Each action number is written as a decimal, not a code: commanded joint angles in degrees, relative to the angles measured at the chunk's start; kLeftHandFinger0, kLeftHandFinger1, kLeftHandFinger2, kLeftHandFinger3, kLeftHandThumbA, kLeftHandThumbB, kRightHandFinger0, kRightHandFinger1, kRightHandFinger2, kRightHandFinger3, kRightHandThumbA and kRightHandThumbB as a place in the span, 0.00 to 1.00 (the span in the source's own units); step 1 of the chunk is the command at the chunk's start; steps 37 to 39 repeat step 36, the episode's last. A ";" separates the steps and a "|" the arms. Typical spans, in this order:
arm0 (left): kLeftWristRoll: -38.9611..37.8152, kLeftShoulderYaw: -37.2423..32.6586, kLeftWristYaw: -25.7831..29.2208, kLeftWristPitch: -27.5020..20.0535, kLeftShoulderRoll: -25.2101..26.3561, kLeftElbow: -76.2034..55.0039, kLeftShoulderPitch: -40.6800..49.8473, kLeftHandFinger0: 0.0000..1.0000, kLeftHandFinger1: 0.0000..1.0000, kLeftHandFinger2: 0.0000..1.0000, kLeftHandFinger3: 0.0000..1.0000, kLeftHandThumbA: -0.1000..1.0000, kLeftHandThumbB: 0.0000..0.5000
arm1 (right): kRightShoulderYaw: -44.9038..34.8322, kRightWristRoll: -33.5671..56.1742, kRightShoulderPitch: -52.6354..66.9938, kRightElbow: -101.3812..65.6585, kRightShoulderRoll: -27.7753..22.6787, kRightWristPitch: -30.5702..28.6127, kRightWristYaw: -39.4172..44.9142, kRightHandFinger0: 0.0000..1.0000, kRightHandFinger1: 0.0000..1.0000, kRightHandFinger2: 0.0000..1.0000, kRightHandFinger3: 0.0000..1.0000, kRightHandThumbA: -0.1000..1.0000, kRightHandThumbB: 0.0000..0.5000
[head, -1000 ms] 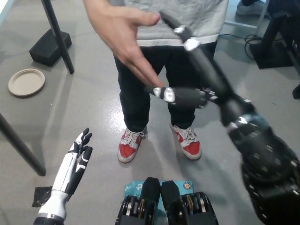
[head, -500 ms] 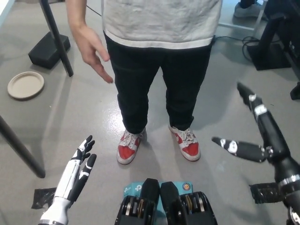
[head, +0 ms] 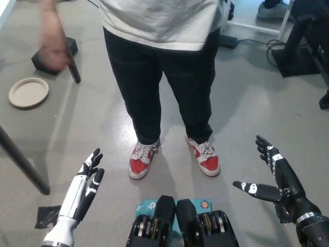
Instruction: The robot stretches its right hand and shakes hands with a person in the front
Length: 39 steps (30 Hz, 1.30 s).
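Note:
A person (head: 162, 67) in a grey shirt, black trousers and red-and-white shoes stands right in front of me. Their hand (head: 54, 51) hangs blurred at the upper left, beside their body. My black right hand (head: 275, 177) is low at the lower right, open with fingers spread, holding nothing and well apart from the person. My white left hand (head: 85, 180) rests open at the lower left, fingers pointing forward.
A round beige plate (head: 28, 92) lies on the grey floor at left. A black stand base (head: 54, 54) and a dark slanted pole (head: 23, 159) are at left. Black equipment and cables (head: 298, 41) stand at the upper right.
My right hand has dropped from the person's hand down to the lower right. The person's hand has swung back to their side at the upper left. The left hand has stayed put.

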 commanded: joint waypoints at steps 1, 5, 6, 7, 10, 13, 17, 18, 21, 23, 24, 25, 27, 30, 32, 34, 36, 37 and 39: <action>-1.55 0.92 0.71 -1.29 0.26 -1.01 -0.95 1.00 1.00 1.00 1.00 1.00 0.10 | -0.48 1.51 -1.49 -0.37 0.15 -3.72 -0.40 1.00 1.00 1.00 1.00 1.00 0.61; -1.64 0.84 0.34 -1.04 0.47 -0.95 -1.42 1.00 1.00 1.00 1.00 1.00 0.08 | -0.36 1.82 -1.70 -0.55 0.02 -4.56 -0.11 1.00 1.00 1.00 1.00 1.00 0.59; -1.73 0.88 0.30 -1.05 0.53 -0.86 -1.56 1.00 1.00 1.00 1.00 1.00 0.07 | -0.24 1.78 -1.83 -0.45 -0.08 -4.77 -0.01 1.00 1.00 1.00 1.00 1.00 0.59; -1.87 0.95 0.29 -1.14 0.58 -0.73 -1.70 1.00 1.00 1.00 1.00 1.00 0.07 | -0.01 1.30 -1.96 -0.52 -0.22 -4.68 -0.09 1.00 1.00 1.00 1.00 1.00 0.60; -1.98 1.09 0.38 -1.10 0.64 -0.89 -1.79 1.00 1.00 1.00 1.00 1.00 0.05 | 0.50 0.90 -2.35 -0.99 -0.24 -4.35 0.03 1.00 1.00 1.00 1.00 1.00 0.59; -1.62 1.03 0.60 -1.28 0.60 -1.07 -1.52 1.00 1.00 1.00 1.00 1.00 0.06 | 0.85 0.99 -2.40 -1.21 -0.34 -4.26 0.31 1.00 1.00 1.00 1.00 1.00 0.58; -1.98 1.03 0.44 -1.26 0.52 -1.03 -1.27 1.00 1.00 1.00 1.00 1.00 0.09 | 1.15 1.03 -2.30 -1.35 -0.35 -4.68 0.35 1.00 1.00 1.00 1.00 1.00 0.58; -1.98 1.06 0.46 -1.15 0.52 -1.06 -1.20 1.00 1.00 1.00 1.00 1.00 0.09 | 1.24 1.00 -2.34 -1.15 -0.36 -4.91 0.35 1.00 1.00 1.00 1.00 1.00 0.58; -1.82 0.97 0.42 -0.84 0.50 -1.24 -1.26 1.00 1.00 1.00 1.00 1.00 0.06 | 1.19 1.69 -2.39 -0.73 -0.49 -5.37 0.76 1.00 1.00 1.00 1.00 1.00 0.57; -2.12 1.05 0.41 -0.94 0.42 -1.20 -1.42 1.00 1.00 1.00 1.00 1.00 0.04 | 1.14 2.15 -2.47 -0.21 -0.51 -6.30 0.95 1.00 1.00 1.00 1.00 1.00 0.56; -2.25 1.07 0.45 -1.25 0.41 -0.89 -1.51 1.00 1.00 1.00 1.00 1.00 0.03 | 1.05 2.56 -2.45 -0.07 -0.48 -6.61 1.13 1.00 1.00 1.00 1.00 1.00 0.56; -2.23 1.04 0.50 -1.40 0.37 -0.77 -1.46 1.00 1.00 1.00 1.00 1.00 0.03 | 1.08 2.72 -2.25 -0.42 -0.53 -6.31 1.29 1.00 1.00 1.00 1.00 1.00 0.55; -1.91 0.99 0.66 -1.45 0.40 -0.98 -1.28 1.00 1.00 1.00 1.00 1.00 0.04 | 1.13 2.67 -2.08 -0.10 -0.50 -7.28 1.33 1.00 1.00 1.00 1.00 1.00 0.53; -1.35 0.92 0.74 -1.30 0.63 -1.09 -1.34 1.00 1.00 1.00 1.00 1.00 0.05 | 0.99 3.36 -2.20 0.23 -0.31 -7.61 1.73 1.00 1.00 1.00 1.00 1.00 0.55; -1.45 0.96 0.69 -1.19 0.63 -1.16 -1.30 1.00 1.00 1.00 1.00 1.00 0.03 | 1.02 3.10 -2.20 0.21 -0.28 -7.59 1.59 1.00 1.00 1.00 1.00 1.00 0.58; -1.81 1.02 0.62 -1.10 0.49 -0.93 -1.61 1.00 1.00 1.00 1.00 1.00 0.03 | 0.93 3.20 -2.39 0.56 -0.32 -8.02 1.63 1.00 1.00 1.00 1.00 1.00 0.58; -1.82 1.03 0.62 -1.09 0.49 -0.93 -1.61 1.00 1.00 1.00 1.00 1.00 0.04 | 0.92 3.22 -2.40 0.66 -0.30 -8.09 1.63 1.00 1.00 1.00 1.00 1.00 0.58; -1.82 1.03 0.62 -1.09 0.49 -0.93 -1.61 1.00 1.00 1.00 1.00 1.00 0.04 | 0.92 3.22 -2.40 0.66 -0.30 -8.09 1.63 1.00 1.00 1.00 1.00 1.00 0.58; -1.82 1.03 0.62 -1.09 0.49 -0.93 -1.61 1.00 1.00 1.00 1.00 1.00 0.04 | 0.92 3.22 -2.40 0.66 -0.30 -8.09 1.63 1.00 1.00 1.00 1.00 1.00 0.58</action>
